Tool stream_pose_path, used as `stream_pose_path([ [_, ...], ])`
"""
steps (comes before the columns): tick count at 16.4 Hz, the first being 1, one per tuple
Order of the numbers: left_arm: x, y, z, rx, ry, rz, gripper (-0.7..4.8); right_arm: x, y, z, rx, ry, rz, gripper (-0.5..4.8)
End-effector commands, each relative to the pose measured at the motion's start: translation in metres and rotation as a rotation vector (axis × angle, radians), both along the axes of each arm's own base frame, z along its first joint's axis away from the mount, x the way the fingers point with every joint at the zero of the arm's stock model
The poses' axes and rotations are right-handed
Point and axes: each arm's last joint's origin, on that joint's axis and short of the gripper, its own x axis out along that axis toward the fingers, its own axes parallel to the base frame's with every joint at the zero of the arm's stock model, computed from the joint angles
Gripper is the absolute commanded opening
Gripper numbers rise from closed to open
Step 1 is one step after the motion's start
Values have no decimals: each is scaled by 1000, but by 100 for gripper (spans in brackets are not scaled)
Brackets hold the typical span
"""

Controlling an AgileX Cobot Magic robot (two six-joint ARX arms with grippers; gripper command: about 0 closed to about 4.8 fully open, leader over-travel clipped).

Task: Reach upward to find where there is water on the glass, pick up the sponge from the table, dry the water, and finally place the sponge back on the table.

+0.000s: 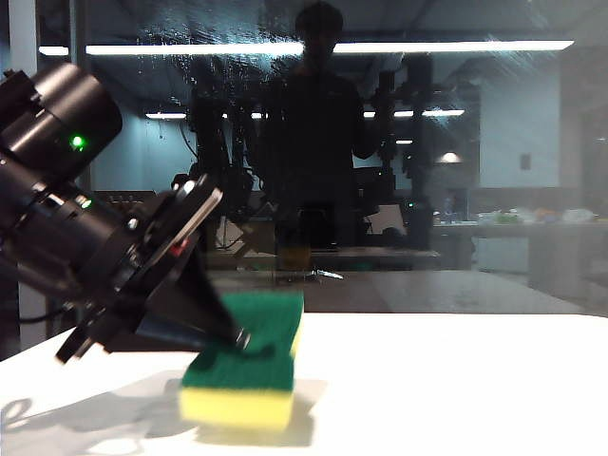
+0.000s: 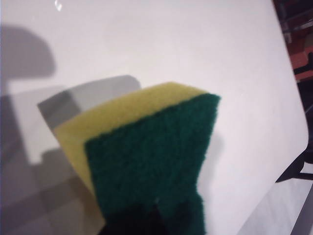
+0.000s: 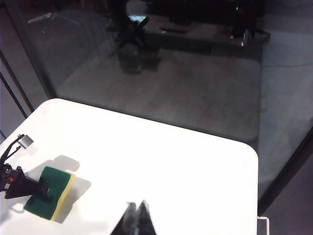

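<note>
Sponge (image 1: 242, 366) was the centre of it all, sitting green side up on the white table (image 1: 456, 380) near the front edge on the left, its yellow foam showing along the side facing me. From where I stood, the left gripper (image 1: 233, 334) had its black fingers pinched across the scouring layer at the middle of the block, and the left wrist view agreed: the green face filled the lower middle of the frame with a dark fingertip over its near edge. The sponge threw a soft shadow under itself and looked tilted rather than flat, but I could not tell whether it was clear of the surface or resting on one edge. The right gripper (image 3: 136, 215) hung well apart over the near side of the table, its two fingertips pressed together on nothing. Behind the table stood the glass (image 1: 532, 190), dark and mirror-like, with thin whitish streaks of water (image 1: 204, 47) high up near the reflected light strip. I judged the pick-up step to be in hand, or possibly the set-down, since the streaks were not yet wiped. If it was the pick-up, the next move would call for a firm hold, a clean lift, and a long reach up to those streaks with a sponge face turned toward the pane.
</note>
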Motion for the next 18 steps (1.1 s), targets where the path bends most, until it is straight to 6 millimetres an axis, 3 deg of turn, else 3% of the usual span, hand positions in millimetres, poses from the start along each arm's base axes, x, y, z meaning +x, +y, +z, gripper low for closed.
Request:
stream_pose_path([
  [1,-3,2,-3,34,54,4,214,-1,0,2,2,-15,3,-2],
  [2,-3,2,-4,36,58,5,318,-1,0,2,2,-16,3,-2],
  [3,-3,2,-3,32,51,5,366,-1,0,2,2,-16,3,-2],
  [5,-1,1,-2,31,30,6,407,-1,0,2,2,-17,2,-2],
  [14,15,-8,26,14,-119,-35,408,-3,-1,6,13,-86,-5,-2],
  [18,16,-5,40,189,-194,-40,408,1,0,-6,22,-132,-6,-3],
])
